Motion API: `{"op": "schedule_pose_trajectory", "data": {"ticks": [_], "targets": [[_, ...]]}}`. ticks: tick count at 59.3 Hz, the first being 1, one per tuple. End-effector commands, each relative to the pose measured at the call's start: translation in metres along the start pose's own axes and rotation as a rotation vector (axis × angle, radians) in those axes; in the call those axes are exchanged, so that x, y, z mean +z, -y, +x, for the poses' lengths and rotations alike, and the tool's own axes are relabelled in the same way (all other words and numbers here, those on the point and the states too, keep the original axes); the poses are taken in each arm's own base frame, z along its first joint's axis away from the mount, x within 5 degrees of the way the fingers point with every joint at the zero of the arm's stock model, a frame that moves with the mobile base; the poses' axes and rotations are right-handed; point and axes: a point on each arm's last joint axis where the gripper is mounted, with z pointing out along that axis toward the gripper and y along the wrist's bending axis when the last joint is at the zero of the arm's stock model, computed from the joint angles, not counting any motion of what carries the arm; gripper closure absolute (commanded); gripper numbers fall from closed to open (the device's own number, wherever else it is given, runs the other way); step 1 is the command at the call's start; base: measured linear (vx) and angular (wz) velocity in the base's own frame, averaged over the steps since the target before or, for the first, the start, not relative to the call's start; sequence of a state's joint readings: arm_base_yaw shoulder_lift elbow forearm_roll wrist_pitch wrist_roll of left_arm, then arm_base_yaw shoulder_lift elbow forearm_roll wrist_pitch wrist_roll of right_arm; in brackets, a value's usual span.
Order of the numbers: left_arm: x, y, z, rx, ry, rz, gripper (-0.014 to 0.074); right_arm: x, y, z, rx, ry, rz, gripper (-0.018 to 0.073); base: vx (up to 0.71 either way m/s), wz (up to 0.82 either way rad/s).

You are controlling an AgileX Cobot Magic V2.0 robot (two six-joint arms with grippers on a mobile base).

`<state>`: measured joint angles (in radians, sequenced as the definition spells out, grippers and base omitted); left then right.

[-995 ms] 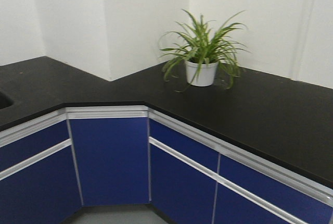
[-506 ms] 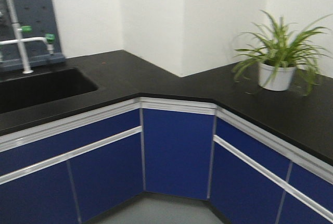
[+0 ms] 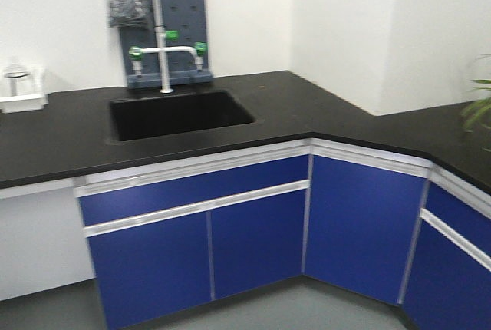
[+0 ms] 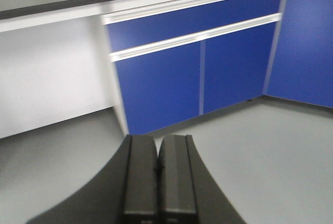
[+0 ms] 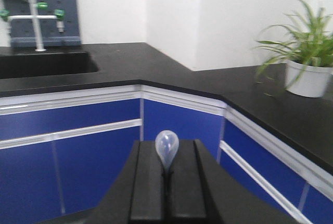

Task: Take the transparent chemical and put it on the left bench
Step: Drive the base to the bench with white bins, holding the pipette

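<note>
Front view: looks onto the black-topped bench [image 3: 54, 142] with blue doors [image 3: 257, 242] below. Has a sink [image 3: 180, 113] sunk in at 11 o'clock, with a tap [image 3: 162, 69] and a grey pegboard [image 3: 184, 8] behind it at 12. Catches only leaf tips of a plant [image 3: 479, 111], cut off at 3 o'clock, and a clear container [image 3: 19, 88] at 9, too blurred to tell more. Left wrist view: blurred throughout. Shows the left gripper [image 4: 157, 148] at 6 o'clock, fingers pressed flat against each other, above grey floor [image 4: 270, 156]. Clips the bench top at 12. Right wrist view: shows the right gripper [image 5: 167, 179] at 6 o'clock, clamped on a small spoon. Leaves only the shiny grey bowl in sight, poking up past the fingertips, with the stem hidden between the fingers. Holds it in the air, apart from the bench. Takes in the sink at 10 and most of the plant at 3. Against the front view half a second ago: sink shifted from the 9 o'clock edge toward the middle, pegboard and tap now in fuller sight, plant slid almost out at 3.
</note>
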<state>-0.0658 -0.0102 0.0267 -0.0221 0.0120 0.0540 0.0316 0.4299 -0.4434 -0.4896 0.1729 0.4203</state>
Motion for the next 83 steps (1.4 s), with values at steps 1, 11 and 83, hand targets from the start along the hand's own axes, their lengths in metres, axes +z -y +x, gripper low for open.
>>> {"op": "schedule_pose_trajectory", "data": {"ticks": [1,11,83], "targets": [[-0.0013,-0.0001,-0.0028,-0.009,0.081,-0.002,0.06,-0.0011,-0.0017,-0.0156,-0.009,0.091,-0.024,0.0564,-0.11,0.52],[-0.0013,-0.0001,-0.0028,-0.009,0.081,-0.002,0.06,-0.0011,-0.0017,-0.0156,-0.009,0.091,-0.024,0.0564,-0.1,0.56],[-0.0013,-0.0001,-0.0028,-0.009,0.081,-0.002,0.06,-0.0011,-0.0017,-0.0156,-0.009,0.091,-0.024,0.0564,-0.02,0.39]]}}
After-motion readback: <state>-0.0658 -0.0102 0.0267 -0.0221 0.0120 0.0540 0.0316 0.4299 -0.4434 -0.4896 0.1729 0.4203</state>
